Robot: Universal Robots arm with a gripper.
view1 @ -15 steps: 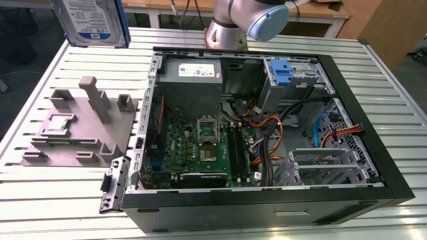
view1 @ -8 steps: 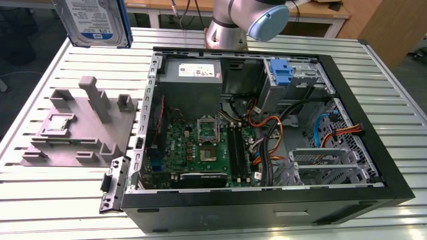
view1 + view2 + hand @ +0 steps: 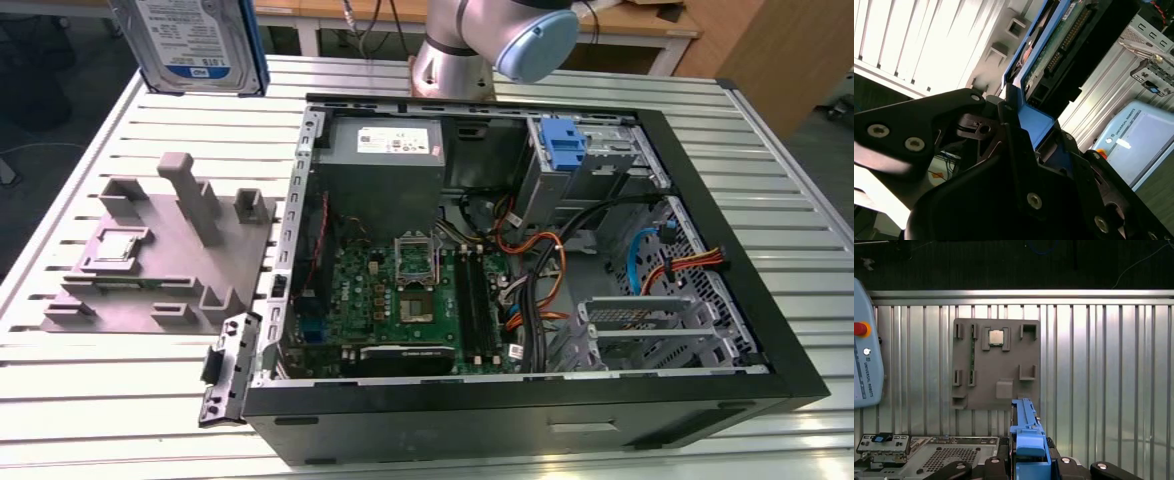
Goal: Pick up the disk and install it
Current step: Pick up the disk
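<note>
Disk (image 3: pixel 198 40) aloft over grey holder (image 3: pixel 147 262)

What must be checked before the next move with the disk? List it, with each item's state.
1. Hold of the gripper on the disk: ok, shut on its blue rail.
2. The disk clear of the grey fixture: ok, high above it.
3. The computer case open: ok.
4. The drive cage free: cannot tell; a blue bracket sits in it.
5. Path past the cables: cannot tell.
</note>
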